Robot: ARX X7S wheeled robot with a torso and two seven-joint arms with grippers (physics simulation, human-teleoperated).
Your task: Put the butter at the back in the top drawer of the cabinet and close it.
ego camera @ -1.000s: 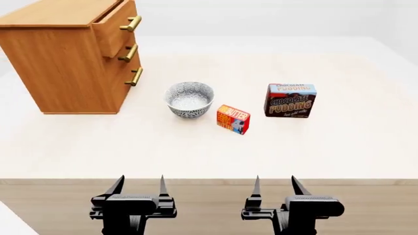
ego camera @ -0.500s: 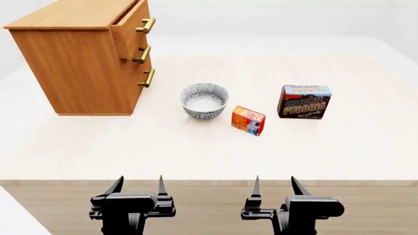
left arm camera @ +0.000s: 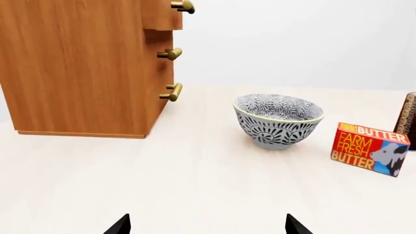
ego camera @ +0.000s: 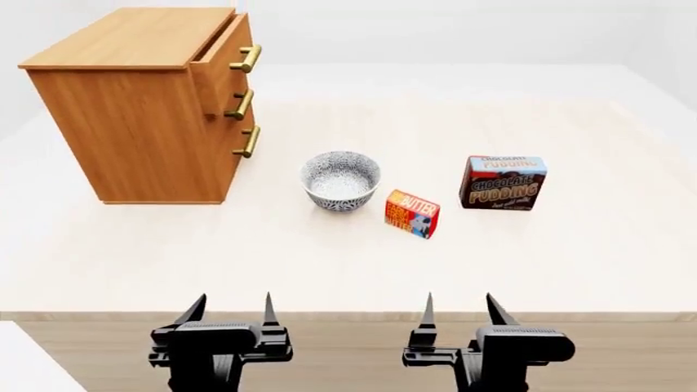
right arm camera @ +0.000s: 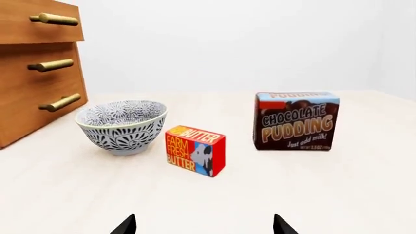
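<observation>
The butter is a small orange-red carton standing on the table just right of the bowl; it also shows as the butter and the butter. The cabinet stands at the back left, its top drawer pulled out a little, top drawer, top drawer. My left gripper and right gripper hang open and empty before the table's front edge, well short of the butter. Only the tips show in the wrist views: left gripper, right gripper.
A patterned bowl sits between cabinet and butter. A chocolate pudding box stands to the butter's right. The table's front edge runs just ahead of both grippers. Two lower drawers are shut.
The head view has shifted: cabinet, bowl and boxes have slid right, then slightly down. Both grippers keep the same place and opening in view.
</observation>
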